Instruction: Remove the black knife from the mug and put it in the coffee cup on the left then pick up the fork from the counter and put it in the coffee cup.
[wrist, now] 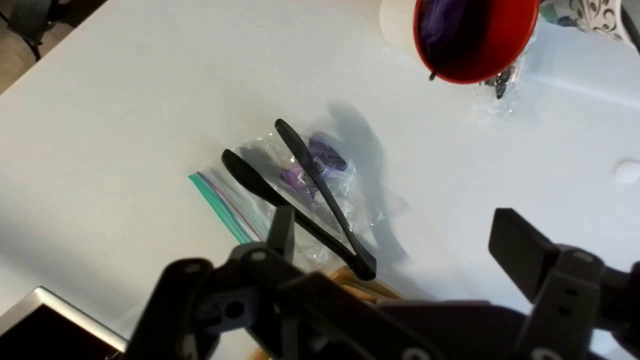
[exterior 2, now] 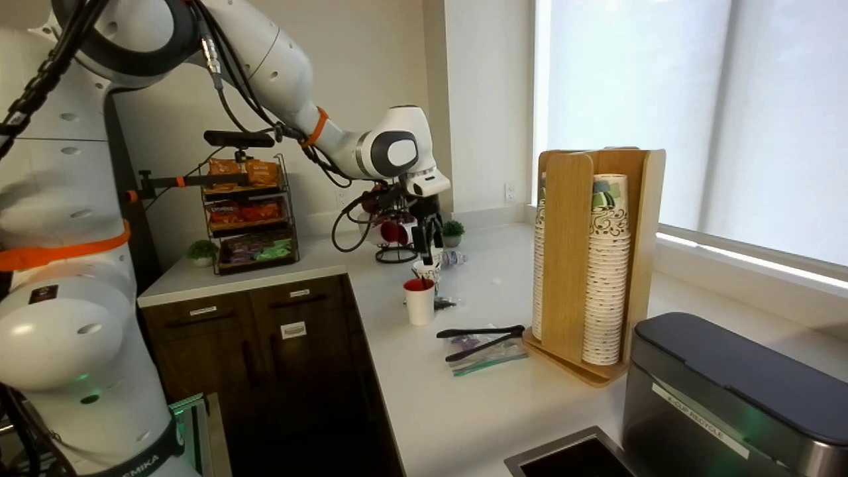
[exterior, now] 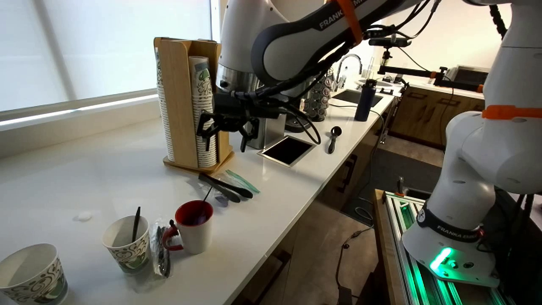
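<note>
Gripper [wrist: 395, 237], spread wide, spans the wrist view's bottom; a black V-shaped utensil [wrist: 306, 161] lies mid-frame, mug [wrist: 495, 40] upper right, coffee cup [wrist: 597, 15] in that corner.

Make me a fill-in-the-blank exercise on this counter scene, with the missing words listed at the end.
On its outside, the white mug has a red ____.
The patterned cup nearest that mug holds a utensil coloured ____.
The gripper holds nothing; it is not shut but ____.
In an exterior view, the grey bin bears a label reading K-CUP ____.

Missing words: handle; black; open; RECYCLE.
</note>
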You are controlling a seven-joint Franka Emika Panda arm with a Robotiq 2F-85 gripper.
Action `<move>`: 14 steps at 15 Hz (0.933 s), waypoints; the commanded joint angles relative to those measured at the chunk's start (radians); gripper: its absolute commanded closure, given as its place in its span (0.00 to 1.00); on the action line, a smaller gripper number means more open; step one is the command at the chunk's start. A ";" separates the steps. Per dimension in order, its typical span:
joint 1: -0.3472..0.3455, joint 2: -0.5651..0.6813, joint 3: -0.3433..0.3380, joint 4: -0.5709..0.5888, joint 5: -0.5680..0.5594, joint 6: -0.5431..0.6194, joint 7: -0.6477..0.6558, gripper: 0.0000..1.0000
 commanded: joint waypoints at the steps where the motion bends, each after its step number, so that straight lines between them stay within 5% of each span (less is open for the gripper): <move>1: 0.040 0.051 -0.012 0.006 -0.016 0.074 0.037 0.00; 14: 0.081 0.062 -0.021 0.004 -0.019 0.057 0.018 0.00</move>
